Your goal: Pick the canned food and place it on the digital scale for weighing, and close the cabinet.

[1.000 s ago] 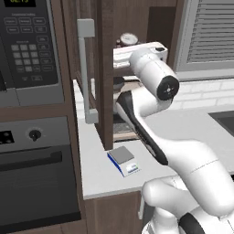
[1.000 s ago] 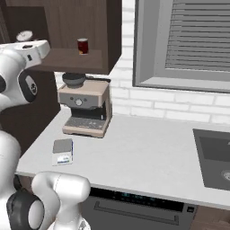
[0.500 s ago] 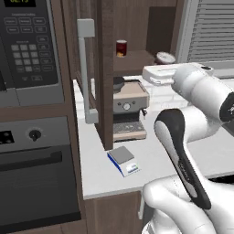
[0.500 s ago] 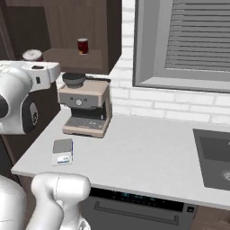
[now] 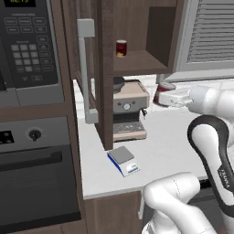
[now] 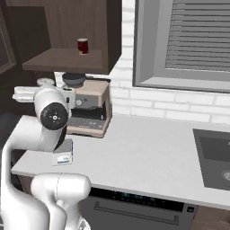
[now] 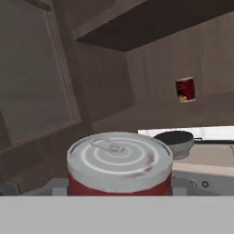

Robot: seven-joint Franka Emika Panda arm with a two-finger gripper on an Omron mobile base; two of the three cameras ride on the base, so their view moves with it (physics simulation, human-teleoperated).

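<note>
Left base view: largest is the black microwave and oven column [image 5: 32, 114], which I leave alone. Beside it hangs the dark brown wooden wall cabinet [image 5: 137, 36]; its door, with a long grey bar handle [image 5: 86, 73], stands swung out edge-on toward me, so the closing step is not yet done. On the cabinet shelf sits a red can with a yellow-orange patch low on its label [image 5: 121, 48], which is not the one I want.

Below spreads the pale grey bench [image 5: 160, 151], carrying a beige and steel coffee machine [image 5: 129, 109] under the shelf.

My tool [image 5: 161, 98] is held out level above the bench, right of the coffee machine, and pinches the small dark red canned food [image 5: 163, 89] with a pale grey top; I judge it is carried upright so that it can be set down flat. In the hand view the can's [image 7: 119, 162] ringed lid with pull tab sits close before the lens, tool parts pressed at either side.

There is also the flat digital scale [image 5: 123, 160] with a grey plate and blue-edged white strip, bare near the bench's front, well apart from the can.

No writing is legible on either label.
</note>
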